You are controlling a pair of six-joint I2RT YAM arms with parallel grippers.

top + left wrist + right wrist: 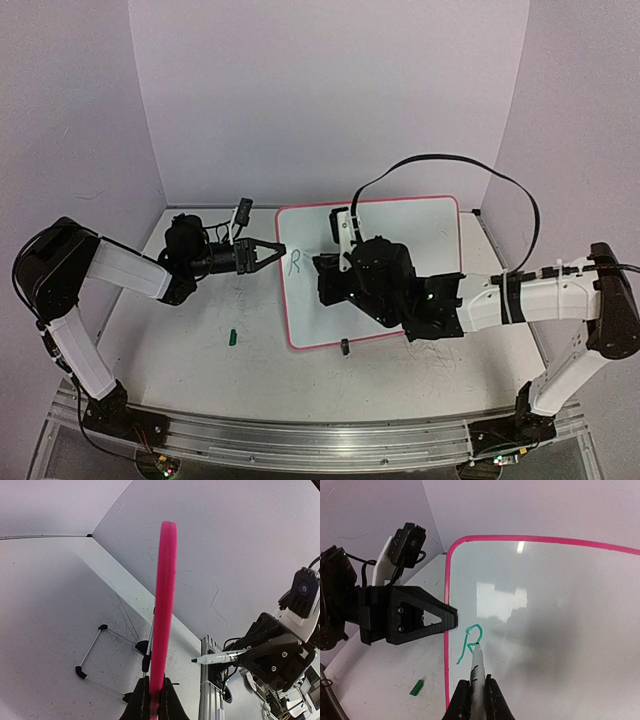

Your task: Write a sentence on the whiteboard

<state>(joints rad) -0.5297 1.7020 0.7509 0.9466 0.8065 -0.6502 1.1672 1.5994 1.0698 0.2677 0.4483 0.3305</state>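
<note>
Your right gripper is closed tight on a marker. Its tip touches the whiteboard at a green "R" written close to the board's left edge. Your left gripper is pinched shut on that same edge, clamping the pink frame just beside the letter. The board sits mid-table, its far edge near the back wall and its right part under your right arm. Right of the letter the white surface runs bare to the far frame, so you have wide room that way. To the left, the frame and the left gripper close it off. A green cap lies on the table, left of the board and apart from it. The board is glossy white with rounded corners, a thin pink-red frame and a small black clip at its near edge
</note>
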